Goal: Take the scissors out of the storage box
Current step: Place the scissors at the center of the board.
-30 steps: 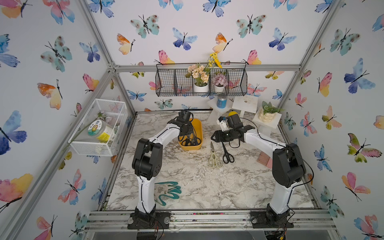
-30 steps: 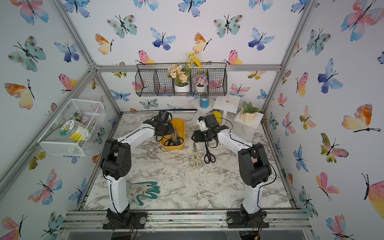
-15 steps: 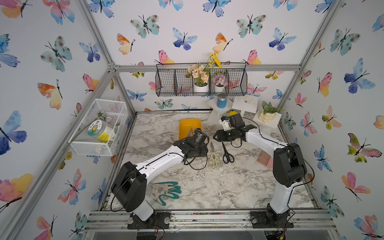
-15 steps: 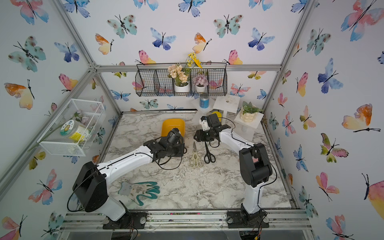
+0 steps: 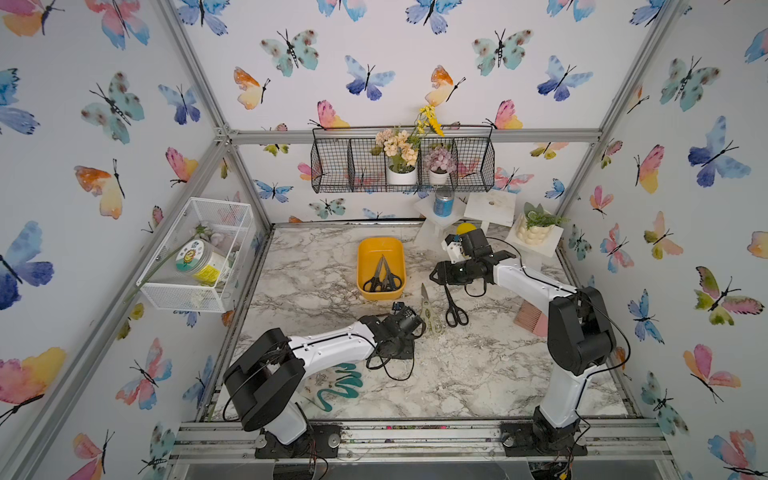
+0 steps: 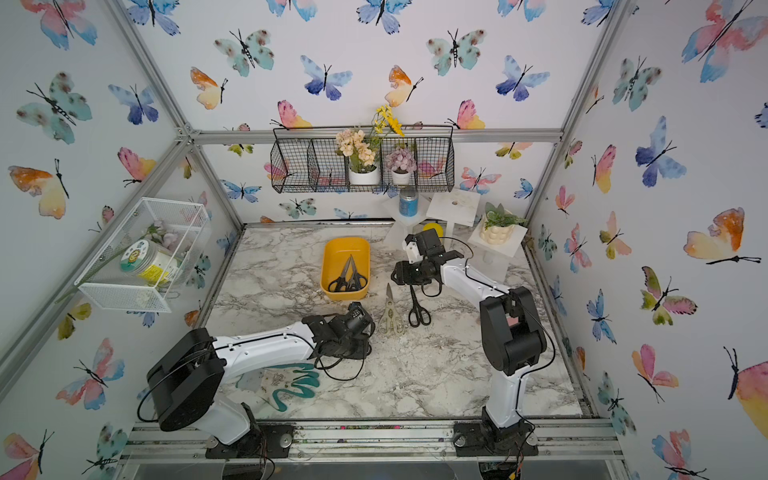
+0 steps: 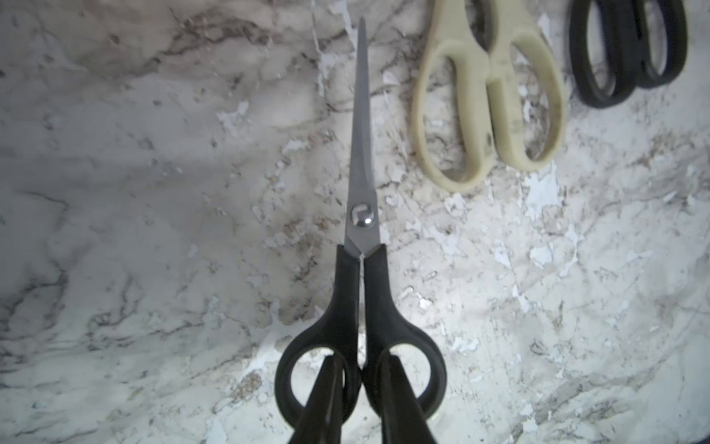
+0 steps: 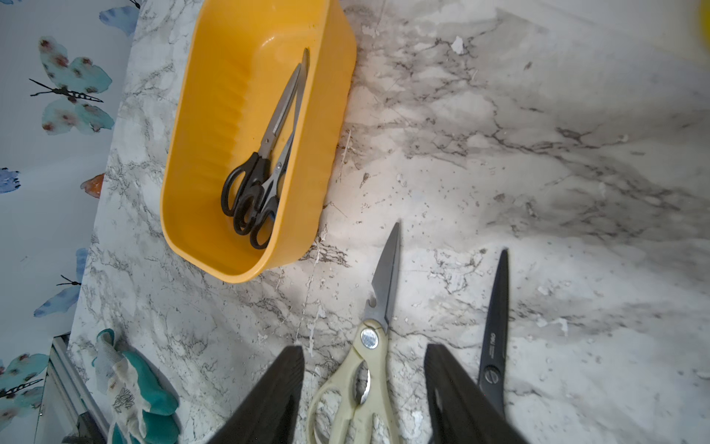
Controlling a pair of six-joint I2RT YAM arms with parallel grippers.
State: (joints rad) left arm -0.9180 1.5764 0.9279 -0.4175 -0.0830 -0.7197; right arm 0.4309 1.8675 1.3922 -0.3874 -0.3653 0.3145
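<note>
My left gripper (image 7: 361, 384) is pinched nearly closed on the handles of 1 black pair (image 7: 361, 230), outside the box and just beside the shears (image 7: 488, 100). Whether it touches the table (image 7: 153, 192), I cannot tell. My right gripper (image 8: 365, 369) hangs half open, holding nothing, above the shears and another black pair (image 8: 495, 338). 2 pairs (image 8: 265, 161) lie in the box (image 8: 199, 127).

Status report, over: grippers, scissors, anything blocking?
Left gripper shut on black scissors. Right gripper open above cream shears. Two pairs in storage box. Nothing blocking.
</note>
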